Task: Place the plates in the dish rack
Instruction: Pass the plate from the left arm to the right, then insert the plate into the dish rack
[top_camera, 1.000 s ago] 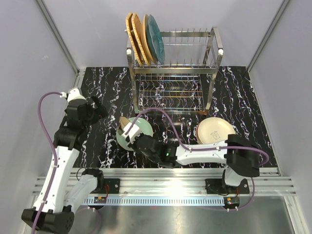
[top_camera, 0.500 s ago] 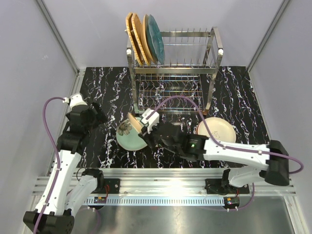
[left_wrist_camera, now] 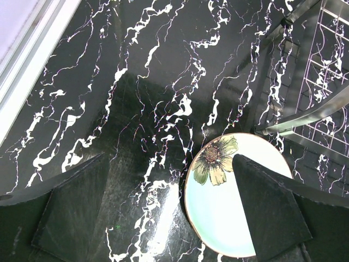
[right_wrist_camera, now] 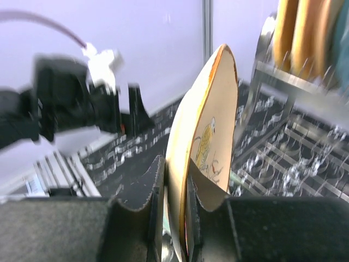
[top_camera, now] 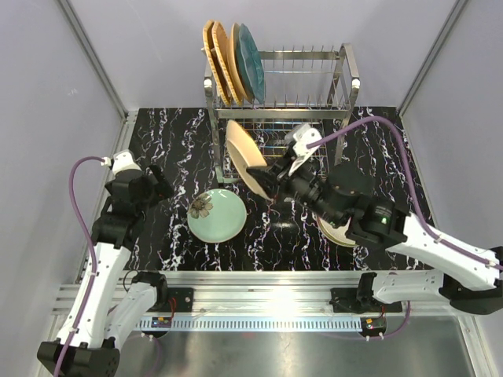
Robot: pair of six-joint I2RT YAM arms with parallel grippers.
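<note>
The steel dish rack point(top_camera: 314, 78) stands at the back, with two orange woven plates point(top_camera: 216, 59) and a teal plate point(top_camera: 250, 63) upright at the left end of its top tier. My right gripper point(top_camera: 271, 177) is shut on a cream bird-print plate point(top_camera: 245, 157), held edge-up in the air in front of the rack's left part. In the right wrist view the plate point(right_wrist_camera: 204, 125) sits between my pads point(right_wrist_camera: 158, 185). A pale green flower plate point(top_camera: 216, 216) lies flat on the table. My left gripper point(top_camera: 157, 184) is open and empty, hovering just left of it point(left_wrist_camera: 229, 202).
A cream plate point(top_camera: 339, 229) lies at the right, partly hidden under my right arm. The rack's lower grid shelf point(top_camera: 275, 149) and its front legs point(left_wrist_camera: 305, 117) stand just behind the green plate. Grey walls close in both sides of the black marbled table point(top_camera: 173, 141).
My right gripper lifted the bird-print plate off the pale green plate, carried it up and right toward the rack and tipped it on edge. My left arm pulled back slightly.
</note>
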